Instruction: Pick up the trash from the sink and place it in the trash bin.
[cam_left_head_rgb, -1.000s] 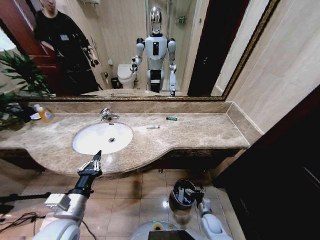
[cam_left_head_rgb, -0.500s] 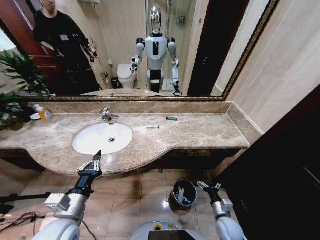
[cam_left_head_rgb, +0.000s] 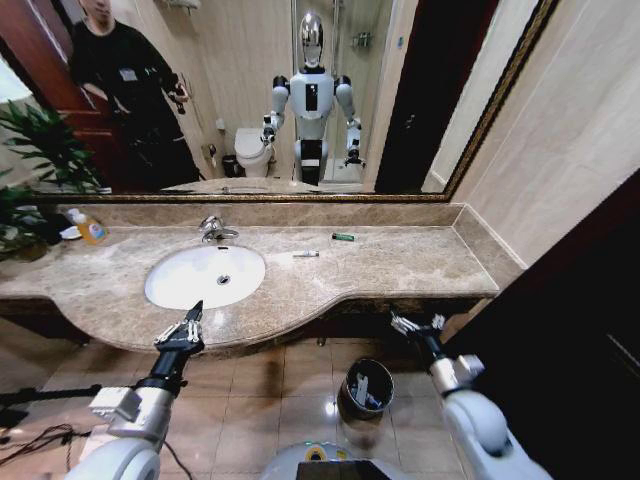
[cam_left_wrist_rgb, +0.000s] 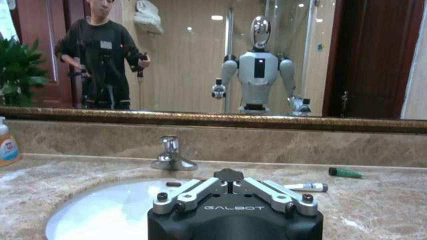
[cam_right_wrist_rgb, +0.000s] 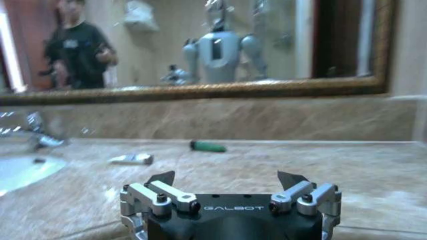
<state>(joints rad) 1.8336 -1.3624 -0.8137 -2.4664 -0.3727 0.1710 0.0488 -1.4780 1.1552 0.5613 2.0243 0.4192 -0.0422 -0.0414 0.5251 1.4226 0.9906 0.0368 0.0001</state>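
Since a second ago the right gripper (cam_left_head_rgb: 418, 323) has risen from the trash bin (cam_left_head_rgb: 365, 388) on the floor to the counter's front edge, its fingers spread open and empty, while the left gripper (cam_left_head_rgb: 183, 327), closed, hovers just before the sink (cam_left_head_rgb: 205, 276). The head view shows trash inside the bin. The wrist views show, on the marble to the right of the basin, a white tube (cam_right_wrist_rgb: 132, 159) and, farther right, a green piece (cam_right_wrist_rgb: 207, 146), with the chrome tap (cam_left_wrist_rgb: 171, 155) at the basin's far side.
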